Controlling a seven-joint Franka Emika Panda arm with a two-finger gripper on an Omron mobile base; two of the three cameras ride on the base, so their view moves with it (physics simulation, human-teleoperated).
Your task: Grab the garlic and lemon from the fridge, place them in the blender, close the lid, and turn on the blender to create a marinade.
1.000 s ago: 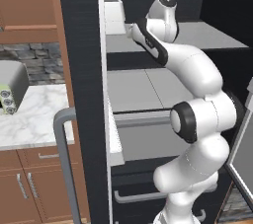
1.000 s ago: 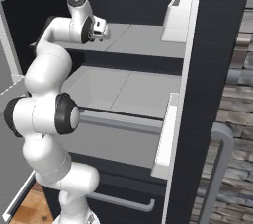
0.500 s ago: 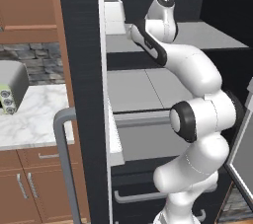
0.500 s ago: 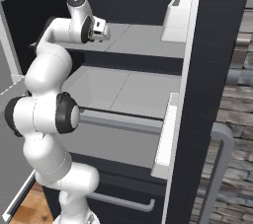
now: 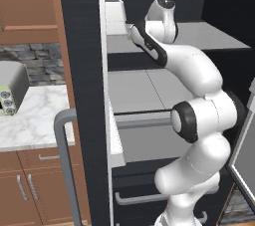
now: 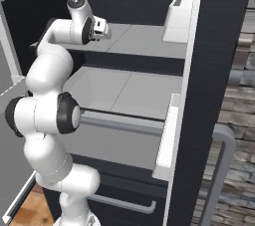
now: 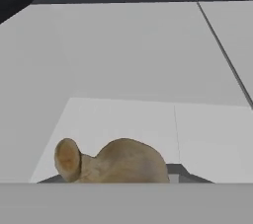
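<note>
Gripping the garlic (image 7: 116, 164) on the fridge's (image 6: 144, 41) upper shelf with my gripper (image 6: 105, 30) closed on it.
My hand view puts the tan bulb at the bottom, lying on its side on the light grey shelf, pointed end to the left; from the base views my arm reaches in over that shelf beside the open door and its white bin (image 6: 177, 16).

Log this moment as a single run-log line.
stage: fetching from fridge | gripper: shut on garlic | place: upper shelf | lemon: unplaced
</note>
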